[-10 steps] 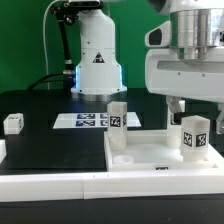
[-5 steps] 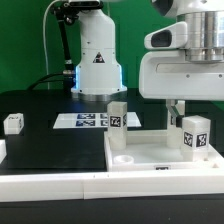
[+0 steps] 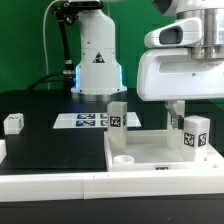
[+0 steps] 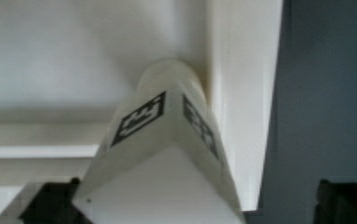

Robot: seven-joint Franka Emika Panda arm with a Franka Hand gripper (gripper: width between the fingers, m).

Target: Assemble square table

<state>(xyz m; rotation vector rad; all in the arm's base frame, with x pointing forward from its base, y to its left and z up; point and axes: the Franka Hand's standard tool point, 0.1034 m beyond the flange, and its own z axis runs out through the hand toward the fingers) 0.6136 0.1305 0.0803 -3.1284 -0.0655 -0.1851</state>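
Gripper [image 3: 180,112] wide open, nothing held. I hover over the right leg [image 3: 195,135], on the exterior view's right, which stands upright on the square tabletop [image 3: 150,158]. In the wrist view it lies between my fingers [image 4: 33,203], no contact that I can see. My read: hard plastic, light, stiff, smooth, so a bit slippery. Grip the flat side faces mid-height, square on. Looks: white blocky post with black-and-white tags. Further back, a second leg [image 3: 118,116] stands at the tabletop's far corner. A third leg [image 3: 13,123] sits on the black table [image 3: 30,140], well apart.
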